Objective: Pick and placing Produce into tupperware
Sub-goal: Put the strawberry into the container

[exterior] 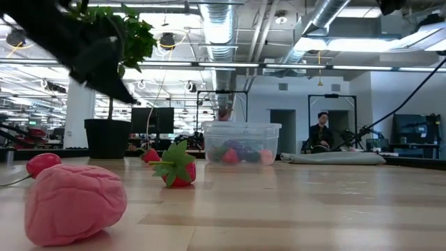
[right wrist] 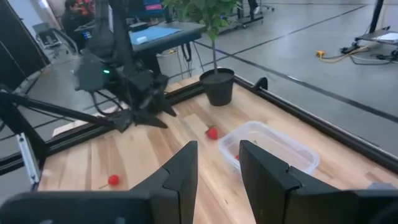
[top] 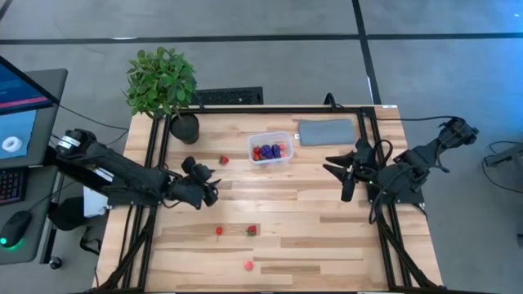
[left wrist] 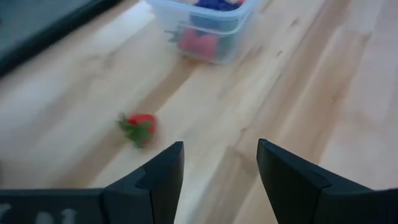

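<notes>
The clear tupperware (top: 270, 149) stands at the table's far middle with red, pink and purple produce inside. One strawberry (top: 224, 160) lies on the wood left of it. Two small red pieces (top: 219, 231) (top: 252, 231) and a pink one (top: 248, 265) lie nearer the front edge. My left gripper (top: 214, 184) hovers open above the table, just short of the strawberry (left wrist: 138, 127), with nothing between its fingers. My right gripper (top: 331, 165) hangs high to the right of the tupperware (right wrist: 267, 146), its fingers a little apart and holding nothing.
A potted plant (top: 163, 86) stands at the far left corner and a flat grey pad (top: 327, 131) lies right of the tupperware. Black frame rails (top: 155, 163) run along the table's left, right and far sides. A person (exterior: 320, 132) sits in the room beyond.
</notes>
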